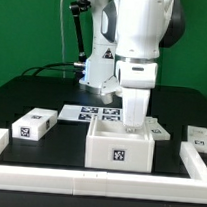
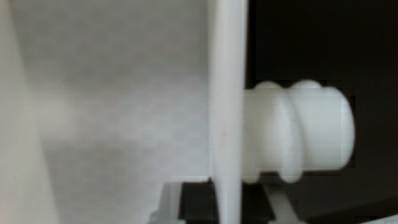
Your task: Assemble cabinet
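The cabinet (image 1: 118, 150) is a white open-topped box with a marker tag on its front, standing at the middle front of the black table. My gripper (image 1: 136, 122) reaches straight down onto its far wall, and a fingertip shows inside the box's open top. In the wrist view my gripper (image 2: 226, 205) has a dark finger (image 2: 199, 205) on each side of a thin white wall (image 2: 228, 90), seen edge-on. A ribbed white knob (image 2: 302, 130) sticks out from one face of that wall. A tagged white drawer block (image 1: 32, 125) lies at the exterior view's left and another (image 1: 197, 138) at its right.
The marker board (image 1: 89, 115) lies flat behind the cabinet. A low white border rail (image 1: 86, 181) runs along the front and up both sides. A small white part (image 1: 156, 129) lies just beside the cabinet on the exterior view's right. The arm's base stands at the back.
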`<act>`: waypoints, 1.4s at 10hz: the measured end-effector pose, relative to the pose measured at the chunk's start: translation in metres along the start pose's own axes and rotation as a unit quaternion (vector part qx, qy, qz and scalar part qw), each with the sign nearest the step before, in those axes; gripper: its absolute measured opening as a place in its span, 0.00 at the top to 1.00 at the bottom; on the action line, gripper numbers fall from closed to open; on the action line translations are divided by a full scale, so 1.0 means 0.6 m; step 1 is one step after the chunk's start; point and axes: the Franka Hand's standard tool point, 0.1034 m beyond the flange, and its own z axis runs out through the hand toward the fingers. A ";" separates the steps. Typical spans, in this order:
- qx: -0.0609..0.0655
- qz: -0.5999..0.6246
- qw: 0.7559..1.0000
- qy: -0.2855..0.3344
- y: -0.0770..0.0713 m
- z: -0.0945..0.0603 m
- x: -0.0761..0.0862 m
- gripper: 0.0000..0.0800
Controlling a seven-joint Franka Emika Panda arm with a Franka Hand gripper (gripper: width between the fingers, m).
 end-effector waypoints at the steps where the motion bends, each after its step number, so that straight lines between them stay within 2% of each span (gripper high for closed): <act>1: 0.000 0.000 1.000 0.000 0.000 0.000 0.000 0.96; 3: 0.000 0.000 1.000 0.000 0.001 0.000 0.001 0.96; 7: -0.012 -0.026 1.000 0.011 0.058 -0.001 0.062 0.96; 11: -0.012 -0.024 1.000 0.016 0.090 -0.002 0.106 0.96; 14: -0.002 -0.012 1.000 0.011 0.110 -0.003 0.111 0.96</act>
